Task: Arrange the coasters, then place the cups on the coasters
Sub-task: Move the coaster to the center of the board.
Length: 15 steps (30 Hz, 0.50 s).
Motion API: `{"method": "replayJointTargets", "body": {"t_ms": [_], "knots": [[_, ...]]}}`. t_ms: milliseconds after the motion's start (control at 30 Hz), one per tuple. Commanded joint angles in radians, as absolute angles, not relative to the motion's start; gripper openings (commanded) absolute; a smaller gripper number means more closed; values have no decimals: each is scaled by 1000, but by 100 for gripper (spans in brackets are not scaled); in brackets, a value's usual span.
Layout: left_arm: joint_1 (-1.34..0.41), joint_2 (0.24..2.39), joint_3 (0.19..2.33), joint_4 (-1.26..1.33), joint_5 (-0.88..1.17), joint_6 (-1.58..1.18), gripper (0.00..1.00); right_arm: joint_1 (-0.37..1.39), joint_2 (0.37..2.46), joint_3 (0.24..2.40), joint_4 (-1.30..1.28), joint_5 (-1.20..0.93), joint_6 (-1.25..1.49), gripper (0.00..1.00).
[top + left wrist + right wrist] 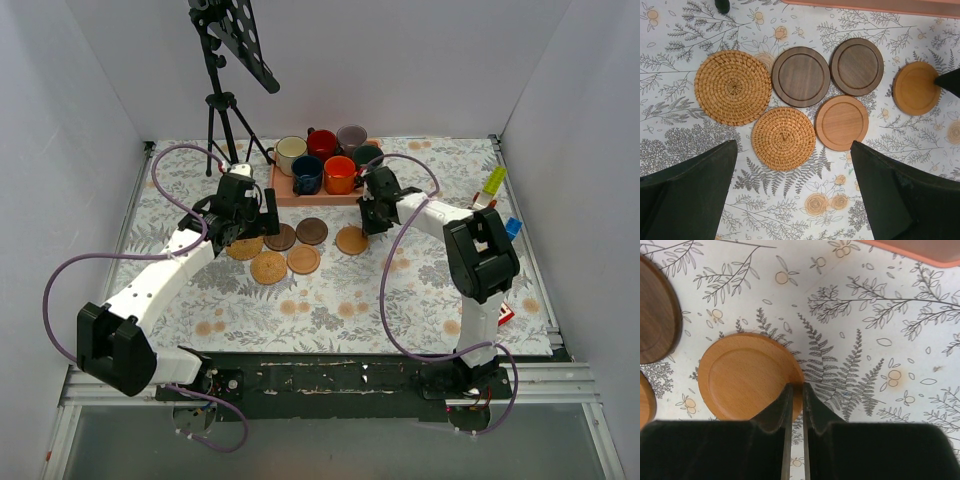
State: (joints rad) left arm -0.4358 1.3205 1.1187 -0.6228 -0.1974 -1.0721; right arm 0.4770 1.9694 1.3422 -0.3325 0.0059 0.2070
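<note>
A pink tray (300, 199) lies on the flowered tabletop (400, 290). Just left of the tray stands a black tripod (222, 115); well right of it are a yellow-green piece (494, 181) and a blue piece (513, 227).

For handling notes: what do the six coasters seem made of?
Large woven coaster and small woven coaster: probably rattan or straw, coiled strands visible. Two dark coasters: seemingly stained wood, matte, grain showing. Two tan coasters: likely light wood, smooth, raised rim.

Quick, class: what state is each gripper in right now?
Left gripper: open, empty.
Right gripper: almost shut at rim of tan coaster; grip unclear.
</note>
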Motion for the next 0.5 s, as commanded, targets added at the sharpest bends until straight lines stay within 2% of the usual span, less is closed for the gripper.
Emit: {"method": "replayJointTargets", "body": {"t_ms": [0,467], "knots": [[-440,1269,1109,-612,-190,-1072,98,525,1977,1279,-431,-18,224,15],[-440,1261,1100,-609,-190,-1074,98,575,1973,1281,-442,-15,229,14]]}}
